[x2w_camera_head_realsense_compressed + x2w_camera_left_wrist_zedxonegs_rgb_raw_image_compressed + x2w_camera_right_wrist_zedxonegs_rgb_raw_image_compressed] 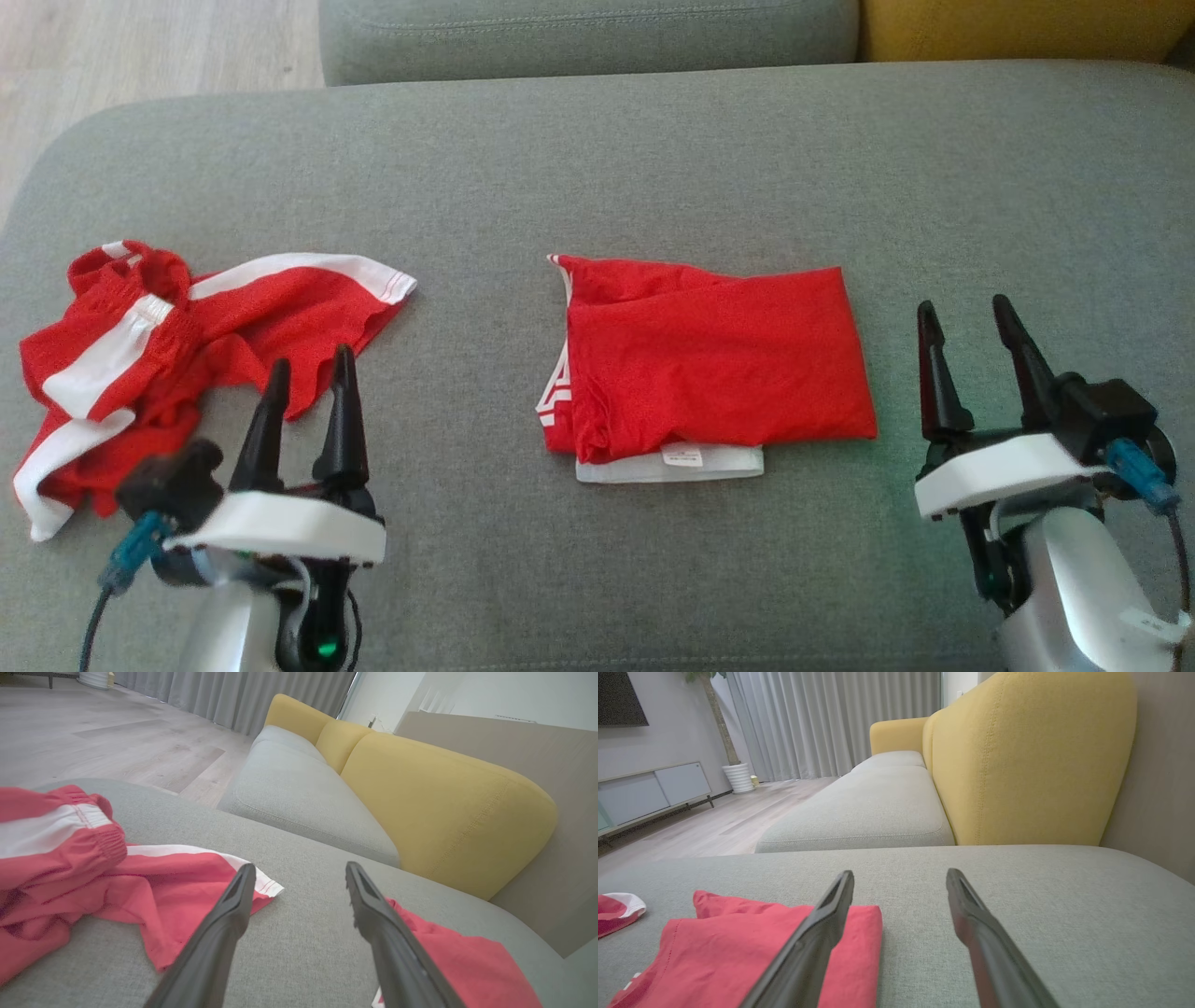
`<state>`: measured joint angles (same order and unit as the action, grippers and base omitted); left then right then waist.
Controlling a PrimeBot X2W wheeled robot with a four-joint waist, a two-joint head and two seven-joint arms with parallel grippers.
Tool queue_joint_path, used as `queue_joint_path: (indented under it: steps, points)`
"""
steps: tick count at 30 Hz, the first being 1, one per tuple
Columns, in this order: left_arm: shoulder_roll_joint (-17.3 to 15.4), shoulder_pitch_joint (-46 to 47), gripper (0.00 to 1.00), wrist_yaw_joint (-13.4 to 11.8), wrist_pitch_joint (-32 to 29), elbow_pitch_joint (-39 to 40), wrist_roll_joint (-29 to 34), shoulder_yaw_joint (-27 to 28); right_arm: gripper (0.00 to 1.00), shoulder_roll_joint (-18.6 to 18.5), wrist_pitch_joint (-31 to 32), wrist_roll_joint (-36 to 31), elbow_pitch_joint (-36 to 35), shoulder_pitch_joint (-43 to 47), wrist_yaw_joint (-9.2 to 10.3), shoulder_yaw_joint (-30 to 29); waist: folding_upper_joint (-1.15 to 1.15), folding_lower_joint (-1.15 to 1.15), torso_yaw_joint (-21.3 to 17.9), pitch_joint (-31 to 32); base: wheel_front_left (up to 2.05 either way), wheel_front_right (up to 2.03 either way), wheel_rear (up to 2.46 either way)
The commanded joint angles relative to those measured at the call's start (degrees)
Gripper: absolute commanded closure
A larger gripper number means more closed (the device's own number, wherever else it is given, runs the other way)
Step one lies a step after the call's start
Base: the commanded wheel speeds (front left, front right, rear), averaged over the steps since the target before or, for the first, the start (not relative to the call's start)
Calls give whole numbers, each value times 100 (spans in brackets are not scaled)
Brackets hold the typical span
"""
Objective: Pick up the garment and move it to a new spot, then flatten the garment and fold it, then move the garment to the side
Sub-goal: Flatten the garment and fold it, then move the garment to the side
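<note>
Folded garment [714,359] on a grey upholstered cushion [653,168], head view. The garment is a red jersey of fine mesh, folded into a rough rectangle with soft, slightly rumpled top layers and one diagonal crease across the upper face. Red-and-white striped trim [556,392] shows along its left edge. At the near edge a white band protrudes from under the red layers and carries a small white tag [681,455]; no lettering or number can be made out on the upper face.

The cushion is a coarse woven fabric, broad and flat with rounded corners. A second grey seat and a mustard-yellow padded backrest [1031,756] lie beyond it. A crumpled pair of red shorts [168,355] with broad white bands and a gathered elastic waist lies at the left of the cushion, well apart from the garment.

The garment lies at the cushion's middle, between the two tools. The left gripper [312,364] is open and empty — its dark tapered fingers overlap the hem of the shorts in this view. The right gripper [963,306] is likewise spread and holds nothing, standing just beside the garment's right edge without touching it. In the right wrist view the garment lies low and left, partly behind the left-hand finger [822,933].
</note>
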<state>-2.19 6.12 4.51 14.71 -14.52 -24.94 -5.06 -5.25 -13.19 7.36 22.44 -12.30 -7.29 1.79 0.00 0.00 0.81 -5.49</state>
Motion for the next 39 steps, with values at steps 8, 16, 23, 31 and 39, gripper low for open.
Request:
queue_joint_path:
  steps: [8, 16, 23, 31, 39]
  points:
    - [-69, 58, 0, -76, 29, 363, 3, 116, 0, 179, 139, -175, -621, 103, -20, -65, 0, 0, 15, -71, 0, 0, 0]
    - [-69, 243, 0, -47, 29, 365, -9, 41, 0, 225, 767, 138, -473, -125, -20, 57, 0, 0, 117, -347, 0, 0, 0]
    - [-69, 347, 0, -33, 29, 319, -2, 9, 0, 234, 1198, 522, 25, -425, -20, 88, 0, 0, 227, -590, 0, 0, 0]
    - [-69, 515, 0, -2, 29, 293, 21, 58, 0, 236, 1435, 1030, 843, -722, -20, 318, 0, 0, 335, -848, 0, 0, 0]
    - [-69, 661, 0, 7, 29, 279, 46, 144, 100, 236, 1345, 1313, 1269, -994, -20, 718, 0, 0, 307, -982, 0, 0, 0]
